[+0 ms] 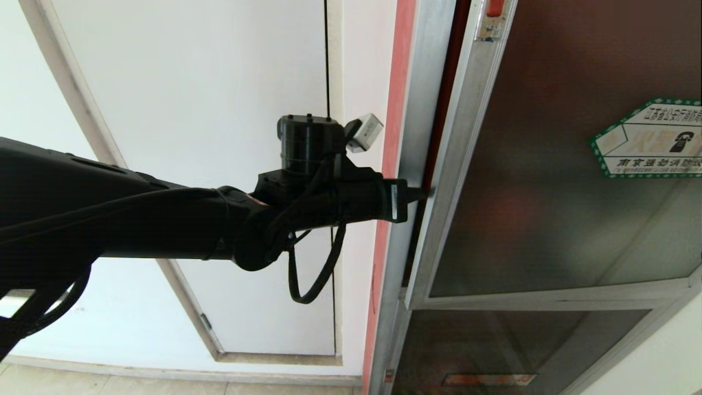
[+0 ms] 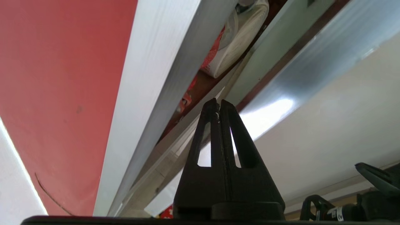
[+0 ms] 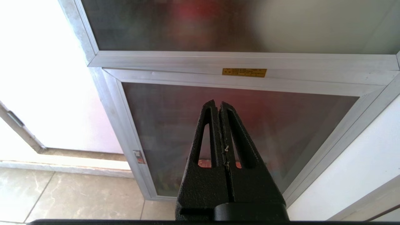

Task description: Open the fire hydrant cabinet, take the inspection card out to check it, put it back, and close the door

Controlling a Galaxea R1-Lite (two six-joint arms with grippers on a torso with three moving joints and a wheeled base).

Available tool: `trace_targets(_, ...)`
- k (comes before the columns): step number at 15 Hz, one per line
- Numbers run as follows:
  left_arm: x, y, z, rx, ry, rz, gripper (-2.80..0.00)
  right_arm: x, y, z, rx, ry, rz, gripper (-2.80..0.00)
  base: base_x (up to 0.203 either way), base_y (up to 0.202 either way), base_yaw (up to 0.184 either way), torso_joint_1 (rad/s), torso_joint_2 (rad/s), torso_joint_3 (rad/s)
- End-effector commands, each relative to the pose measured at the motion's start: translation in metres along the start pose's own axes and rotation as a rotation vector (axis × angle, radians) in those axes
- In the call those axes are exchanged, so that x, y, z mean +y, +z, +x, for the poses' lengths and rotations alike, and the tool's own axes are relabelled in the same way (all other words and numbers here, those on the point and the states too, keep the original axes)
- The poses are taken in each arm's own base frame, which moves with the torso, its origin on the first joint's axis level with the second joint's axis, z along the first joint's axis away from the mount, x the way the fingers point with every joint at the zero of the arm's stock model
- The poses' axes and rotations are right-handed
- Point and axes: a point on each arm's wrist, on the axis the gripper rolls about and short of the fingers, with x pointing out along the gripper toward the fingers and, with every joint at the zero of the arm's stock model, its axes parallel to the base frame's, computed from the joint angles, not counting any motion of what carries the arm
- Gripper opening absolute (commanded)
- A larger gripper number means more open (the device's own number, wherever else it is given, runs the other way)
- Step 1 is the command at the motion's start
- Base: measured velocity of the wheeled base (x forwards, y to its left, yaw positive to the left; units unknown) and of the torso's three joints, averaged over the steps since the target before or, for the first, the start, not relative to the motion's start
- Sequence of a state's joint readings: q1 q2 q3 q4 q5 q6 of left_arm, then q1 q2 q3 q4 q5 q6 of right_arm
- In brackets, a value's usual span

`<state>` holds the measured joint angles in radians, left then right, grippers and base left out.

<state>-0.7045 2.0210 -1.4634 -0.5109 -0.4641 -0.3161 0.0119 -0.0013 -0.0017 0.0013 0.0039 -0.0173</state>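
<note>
The fire hydrant cabinet's silver frame (image 1: 412, 109) runs up beside a red wall strip. Its door (image 1: 548, 181), dark tinted glass with a green-edged hexagonal sticker (image 1: 652, 137), stands slightly ajar. My left gripper (image 1: 422, 192) is shut, its tips poked into the gap at the door's left edge. In the left wrist view the shut gripper (image 2: 218, 101) points into that gap, where white rolled hose (image 2: 240, 40) shows inside. The right gripper (image 3: 217, 102) is shut and empty, parked low in front of the smaller lower glass panel (image 3: 250, 125). The inspection card is hidden.
A white panel door (image 1: 219, 137) fills the wall left of the cabinet, with tiled floor (image 3: 62, 197) below. A small brass plate (image 3: 244, 72) sits on the frame between the two glass panes. White wall (image 3: 359, 162) lies to the cabinet's right.
</note>
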Motion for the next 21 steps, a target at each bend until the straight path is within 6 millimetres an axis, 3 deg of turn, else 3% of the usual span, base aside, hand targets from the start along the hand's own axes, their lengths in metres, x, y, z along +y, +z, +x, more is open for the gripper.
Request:
trace_targets(1, 0.002, -0.001, 0.006, -0.005, -0.004, 0.003, -2.8, 0.0, 0.0, 0.0, 0.002, 0.001, -0.001, -2.8, 0.0, 0.0, 0.0, 0.0, 0.0, 0.0)
trace_targets(6, -0.006, -0.003, 0.01, 0.001, -0.026, 0.005, -2.8, 0.0, 0.0, 0.0, 0.0, 0.003, -0.001, -2.8, 0.0, 0.0, 0.0, 0.0, 0.0, 0.0)
trace_targets(21, -0.104, -0.023, -0.003, 0.079, -0.235, 0.026, -2.8, 0.0, 0.0, 0.0, 0.001, 0.003, -0.007, -2.8, 0.0, 0.0, 0.0, 0.0, 0.0, 0.0)
